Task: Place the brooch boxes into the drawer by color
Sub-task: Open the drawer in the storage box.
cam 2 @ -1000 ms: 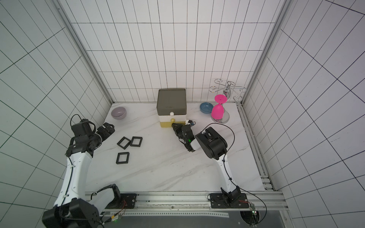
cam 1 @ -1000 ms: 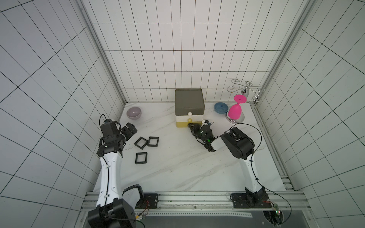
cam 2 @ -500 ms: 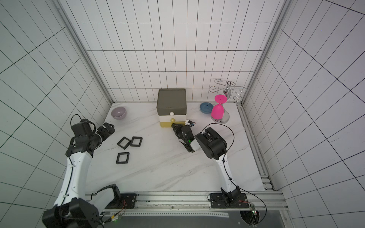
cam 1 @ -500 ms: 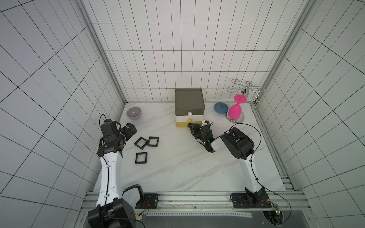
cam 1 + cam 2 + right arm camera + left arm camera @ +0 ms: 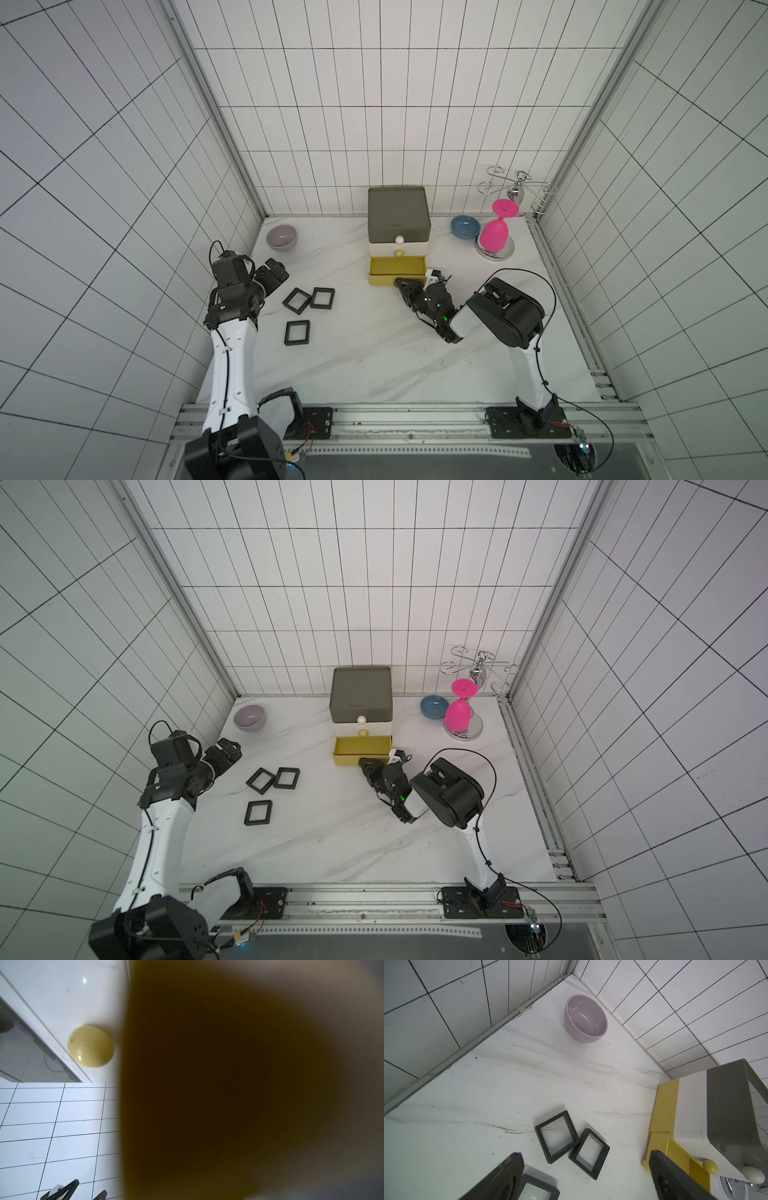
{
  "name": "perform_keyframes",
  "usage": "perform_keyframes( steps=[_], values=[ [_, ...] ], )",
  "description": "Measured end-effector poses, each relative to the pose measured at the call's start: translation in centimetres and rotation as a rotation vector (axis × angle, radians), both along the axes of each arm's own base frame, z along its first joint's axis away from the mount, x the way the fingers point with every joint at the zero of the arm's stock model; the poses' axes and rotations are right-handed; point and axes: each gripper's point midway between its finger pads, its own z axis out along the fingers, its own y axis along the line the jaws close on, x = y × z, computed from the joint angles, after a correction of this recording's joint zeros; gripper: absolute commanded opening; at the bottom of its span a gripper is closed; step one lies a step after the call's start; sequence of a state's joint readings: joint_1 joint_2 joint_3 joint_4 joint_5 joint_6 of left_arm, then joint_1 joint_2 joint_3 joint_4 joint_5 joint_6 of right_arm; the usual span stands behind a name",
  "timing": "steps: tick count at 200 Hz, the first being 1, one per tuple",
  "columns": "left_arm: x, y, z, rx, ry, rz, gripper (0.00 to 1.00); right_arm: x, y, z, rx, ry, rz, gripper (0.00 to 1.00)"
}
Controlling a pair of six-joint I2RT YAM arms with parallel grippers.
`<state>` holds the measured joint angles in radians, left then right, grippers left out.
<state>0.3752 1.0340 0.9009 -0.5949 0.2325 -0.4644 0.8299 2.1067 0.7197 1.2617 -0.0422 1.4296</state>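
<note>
Drawer-handling step: my right end effector meets the front of the pulled-out yellow tier, grip not discernible; left end effector spread near three black brooch boxes on the tabletop, which I judge belong in the open yellow tier

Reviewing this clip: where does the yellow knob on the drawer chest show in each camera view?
Both top views: the yellow knob sits mid-front on the white tier, between the white knob and the open yellow tier.
Left wrist: the knob is beside the white knob.
Right wrist: it is large, close up.
Shared landmark: the white tier's front.
</note>
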Motion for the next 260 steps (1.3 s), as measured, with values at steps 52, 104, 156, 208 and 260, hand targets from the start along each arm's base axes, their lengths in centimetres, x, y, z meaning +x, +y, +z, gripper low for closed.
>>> perform_keyframes(
  steps=[52, 104, 156, 208, 260],
  values=[
    [0.0, 0.0, -0.1, -0.001, 0.002, 0.0, 0.98, -4.1, -0.6, -0.3, 0.007, 0.01, 0.02, 0.2],
    [0.1, 0.0, -0.3, -0.003, 0.008, -0.001, 0.98, -5.4, -1.3, -0.6, 0.011, 0.011, 0.03, 0.37],
    [0.1, 0.0, -0.3, -0.003, 0.009, -0.001, 0.98, -6.1, -1.1, -0.5, 0.01, 0.014, 0.051, 0.68],
    [0.1, 0.0, -0.5, -0.005, 0.015, -0.001, 0.98, -7.0, -2.5, 3.3, -0.031, -0.059, 0.035, 0.73],
    [0.2, 0.0, -0.5, -0.006, 0.016, 0.0, 0.98, -9.2, -2.2, 9.7, -0.248, -0.233, 0.081, 0.74]
  ],
)
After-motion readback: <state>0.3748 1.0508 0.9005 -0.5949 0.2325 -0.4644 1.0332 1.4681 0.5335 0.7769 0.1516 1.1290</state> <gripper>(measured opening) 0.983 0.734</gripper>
